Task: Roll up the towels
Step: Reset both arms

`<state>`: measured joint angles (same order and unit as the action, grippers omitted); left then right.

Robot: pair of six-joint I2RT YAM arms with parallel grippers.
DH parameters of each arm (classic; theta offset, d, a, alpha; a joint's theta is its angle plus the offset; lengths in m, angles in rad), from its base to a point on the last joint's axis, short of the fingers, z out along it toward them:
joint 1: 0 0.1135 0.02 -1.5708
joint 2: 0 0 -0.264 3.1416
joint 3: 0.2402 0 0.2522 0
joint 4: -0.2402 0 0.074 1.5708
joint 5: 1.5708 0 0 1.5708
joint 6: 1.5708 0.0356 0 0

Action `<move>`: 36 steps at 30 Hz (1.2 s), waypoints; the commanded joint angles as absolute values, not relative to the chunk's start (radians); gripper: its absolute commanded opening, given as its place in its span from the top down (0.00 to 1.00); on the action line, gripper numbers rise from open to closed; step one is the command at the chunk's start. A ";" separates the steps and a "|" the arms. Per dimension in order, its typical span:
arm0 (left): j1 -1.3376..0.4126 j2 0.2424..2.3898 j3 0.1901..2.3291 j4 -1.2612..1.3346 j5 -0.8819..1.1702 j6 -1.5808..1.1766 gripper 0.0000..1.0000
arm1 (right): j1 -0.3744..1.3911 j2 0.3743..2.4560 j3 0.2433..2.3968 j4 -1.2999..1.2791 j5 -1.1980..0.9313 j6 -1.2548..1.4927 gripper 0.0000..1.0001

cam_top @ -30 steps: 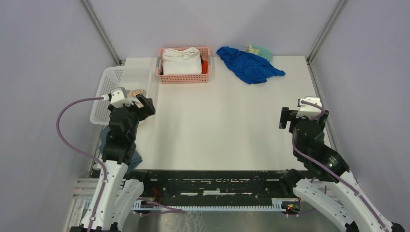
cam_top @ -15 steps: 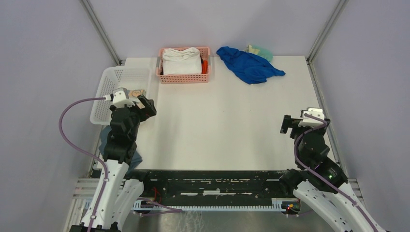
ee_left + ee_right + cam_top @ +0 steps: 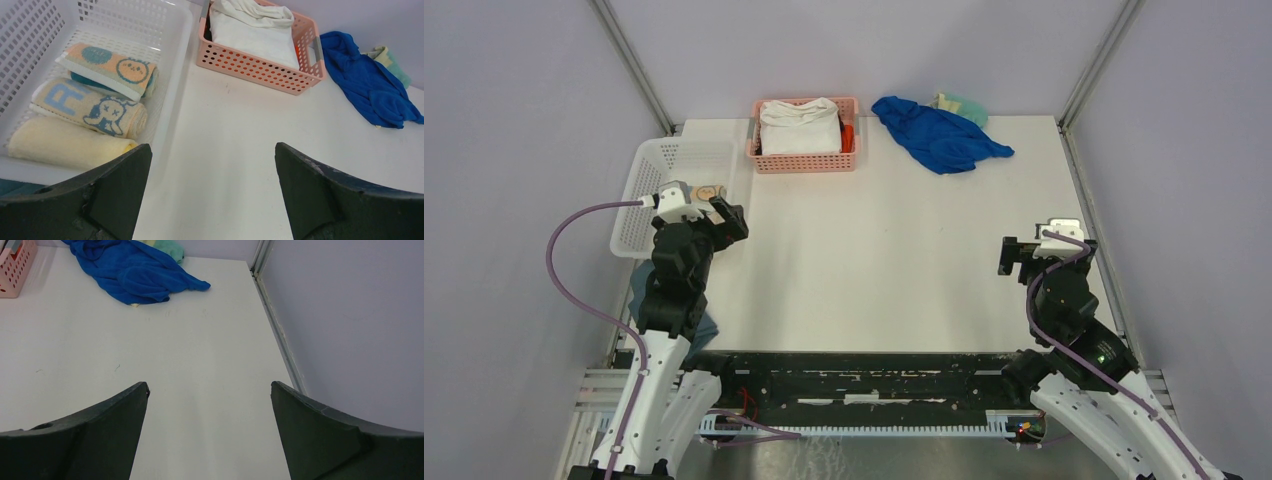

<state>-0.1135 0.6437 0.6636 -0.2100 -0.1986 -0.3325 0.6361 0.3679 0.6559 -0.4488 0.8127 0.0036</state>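
Three rolled towels lie side by side in the white basket at the table's left. In the left wrist view these are a plain yellow towel, a beige towel with blue lettering and a rabbit, and a pale towel with orange and blue circles. My left gripper hovers open over the bare table just right of the basket, holding nothing. Over the table's right side, near the wall frame, my right gripper is open and empty. From above, the left gripper and right gripper stand far apart.
A pink basket at the back holds a thick white folded cloth. A crumpled blue cloth lies to its right with a green cloth behind it. A dark teal cloth lies on the table under the left arm.
The right arm has hardly moved, its gripper still open. The left arm has hardly moved.
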 commanded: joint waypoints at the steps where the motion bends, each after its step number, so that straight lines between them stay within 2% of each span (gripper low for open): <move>1: -0.113 0.639 0.655 -0.160 -0.178 -0.302 0.01 | 0.635 0.370 0.661 -0.408 0.807 -0.008 0.00; 19: -0.113 0.639 0.649 -0.148 -0.145 -0.299 0.00 | 0.634 0.360 0.665 -0.418 0.683 -0.017 0.00; 31: -0.113 0.650 0.648 -0.147 -0.143 -0.300 0.00 | 0.634 0.358 0.670 -0.425 0.751 -0.002 0.00; 36: -0.112 0.648 0.649 -0.149 -0.150 -0.304 0.00 | 0.634 0.374 0.682 -0.436 0.861 0.027 0.00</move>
<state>-0.1135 0.6521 0.6479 -0.2050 -0.1516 -0.3321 0.6346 0.3676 0.6559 -0.4496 0.7528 0.0002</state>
